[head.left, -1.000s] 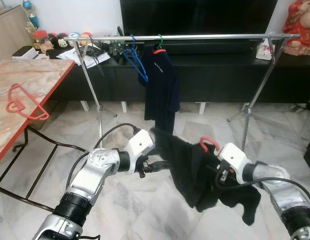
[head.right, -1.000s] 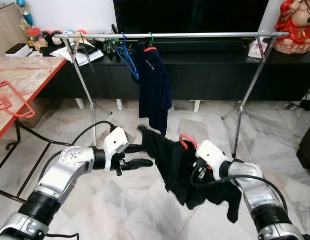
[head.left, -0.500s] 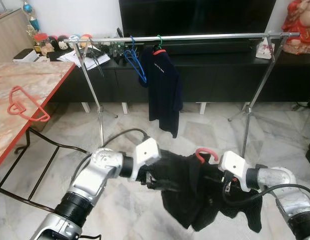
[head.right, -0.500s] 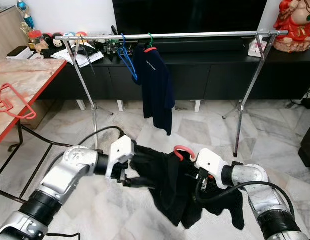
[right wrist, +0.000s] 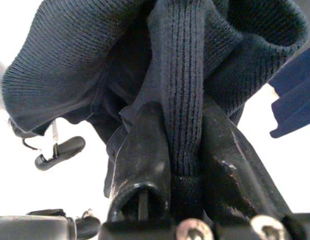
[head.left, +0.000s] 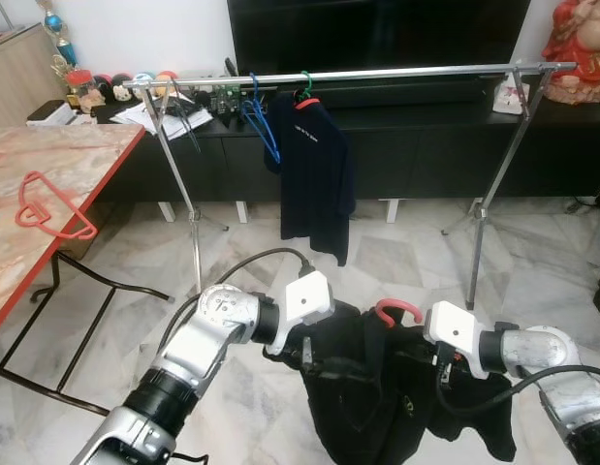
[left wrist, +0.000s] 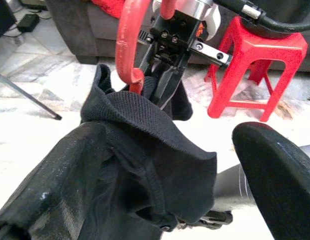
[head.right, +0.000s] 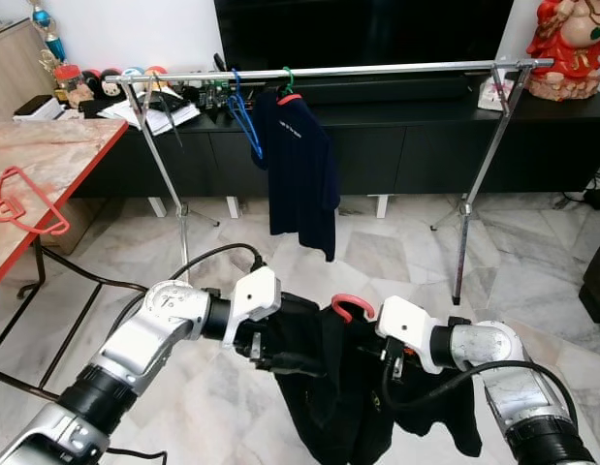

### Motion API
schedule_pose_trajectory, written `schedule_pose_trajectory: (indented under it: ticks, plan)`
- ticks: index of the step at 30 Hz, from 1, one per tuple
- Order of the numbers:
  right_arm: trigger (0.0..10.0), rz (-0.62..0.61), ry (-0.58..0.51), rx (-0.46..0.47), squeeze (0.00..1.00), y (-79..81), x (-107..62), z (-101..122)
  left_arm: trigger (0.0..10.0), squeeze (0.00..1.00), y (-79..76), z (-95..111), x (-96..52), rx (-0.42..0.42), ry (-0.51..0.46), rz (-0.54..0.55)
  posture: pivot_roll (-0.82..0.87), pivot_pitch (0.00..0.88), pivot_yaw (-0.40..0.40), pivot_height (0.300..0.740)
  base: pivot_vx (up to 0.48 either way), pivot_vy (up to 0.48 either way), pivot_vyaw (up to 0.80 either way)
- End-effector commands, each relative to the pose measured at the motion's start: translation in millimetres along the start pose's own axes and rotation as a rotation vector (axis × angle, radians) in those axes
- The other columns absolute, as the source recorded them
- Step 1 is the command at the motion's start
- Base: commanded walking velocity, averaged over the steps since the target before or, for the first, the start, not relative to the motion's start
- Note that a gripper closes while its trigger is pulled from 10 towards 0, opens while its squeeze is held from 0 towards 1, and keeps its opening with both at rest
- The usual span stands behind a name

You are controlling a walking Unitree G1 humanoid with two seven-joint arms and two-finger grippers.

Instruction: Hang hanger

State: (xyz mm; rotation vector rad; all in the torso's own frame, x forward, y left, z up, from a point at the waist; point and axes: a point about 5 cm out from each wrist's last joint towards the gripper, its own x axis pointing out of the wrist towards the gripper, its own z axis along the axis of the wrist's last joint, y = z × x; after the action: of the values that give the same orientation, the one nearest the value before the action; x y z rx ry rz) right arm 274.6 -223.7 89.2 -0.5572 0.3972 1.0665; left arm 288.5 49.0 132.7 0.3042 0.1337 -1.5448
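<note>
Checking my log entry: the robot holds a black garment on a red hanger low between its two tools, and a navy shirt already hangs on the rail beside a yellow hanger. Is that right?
Not quite. The empty hanger on the rail beside the navy shirt is blue, not yellow, as the left eye view shows. The rest holds: the black garment on the red hanger sits low between the left tool and right tool.

The red plastic hanger (head.left: 397,311) shows just its curved hook; the rest is buried inside the black knit garment (head.left: 377,397), whose lower hem is cut off by the near edge. The left gripper (head.left: 314,363) is open, its fingertips in plain view. The right gripper (right wrist: 182,150) is wrapped in fabric, its finger ends covered.
</note>
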Motion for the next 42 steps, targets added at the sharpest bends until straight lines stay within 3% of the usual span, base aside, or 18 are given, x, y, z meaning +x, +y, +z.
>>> schedule_pose_trajectory:
  ticks: [1, 14, 27, 28, 30, 31, 32, 33, 42]
  plan:
    - [0.0, -0.004, -0.043, -0.034, 0.00, -3.4, -1.6, 12.1, 10.0, 0.00, 0.7, -0.6, -1.3, 0.010, 0.031, -0.022, -0.17, 0.000, 0.104, 0.740, 0.000, 0.000, 0.00]
    - [0.0, 0.028, -0.063, -0.055, 0.00, 0.2, -3.0, 21.9, 10.0, 0.00, 11.7, -9.9, 6.8, -0.023, 0.044, 0.102, -0.18, 0.000, 0.101, 0.740, 0.000, 0.000, 0.00]
    - [0.0, 0.088, -0.102, -0.071, 0.00, 6.1, 1.0, 35.1, 10.0, 0.00, 3.9, -24.6, 16.2, -0.058, 0.063, 0.058, -0.19, 0.000, 0.094, 0.740, 0.000, 0.000, 0.00]
    - [0.0, 0.090, -0.103, -0.071, 0.00, 6.2, 0.9, 35.5, 9.5, 0.00, 3.7, -25.2, 16.4, -0.059, 0.065, 0.055, -0.19, 0.000, 0.094, 0.740, 0.000, 0.000, 0.00]
    - [0.0, 0.093, -0.103, -0.072, 0.00, 6.8, 0.4, 36.8, 4.9, 0.00, 2.8, -28.0, 17.2, -0.072, 0.067, 0.050, -0.19, 0.000, 0.094, 0.740, 0.000, 0.000, 0.00]
    - [0.0, 0.093, -0.103, -0.073, 0.00, 6.8, 0.3, 37.1, 1.4, 0.00, 2.7, -28.5, 17.3, -0.075, 0.067, 0.049, -0.19, 0.000, 0.095, 0.740, 0.000, 0.000, 0.00]
    - [0.0, 0.093, -0.103, -0.073, 0.00, 6.8, 0.3, 37.1, 1.4, 0.00, 2.7, -28.5, 17.3, -0.075, 0.067, 0.049, -0.19, 0.000, 0.095, 0.740, 0.000, 0.000, 0.00]
    - [0.0, 0.095, -0.103, -0.073, 0.00, 7.1, 0.1, 37.4, 0.0, 0.00, 2.0, -29.0, 17.5, -0.077, 0.066, 0.044, -0.19, 0.000, 0.094, 0.740, 0.000, 0.000, 0.00]
    - [0.0, 0.102, -0.118, -0.073, 0.00, 6.6, -0.2, 42.0, 0.0, 0.00, -1.4, -30.0, 18.6, -0.083, 0.062, 0.015, -0.19, 0.000, 0.093, 0.740, 0.000, 0.000, 0.00]
